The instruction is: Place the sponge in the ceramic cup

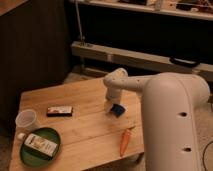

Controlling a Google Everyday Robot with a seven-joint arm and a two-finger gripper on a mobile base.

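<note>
Ceramic cup (26, 120) stands upright at the left edge of the wooden table (85, 131). Green plate (29, 158) sits just in front of it and carries a pale carton (41, 144). Dark packet (60, 110) with a white label lies mid-table. Gripper (112, 104) is low over the table's right part, right at the dark-blue sponge (118, 110) - whether it grips it cannot be told. The sponge is well apart from the cup. Orange carrot (125, 141) lies near the front right edge.
</note>
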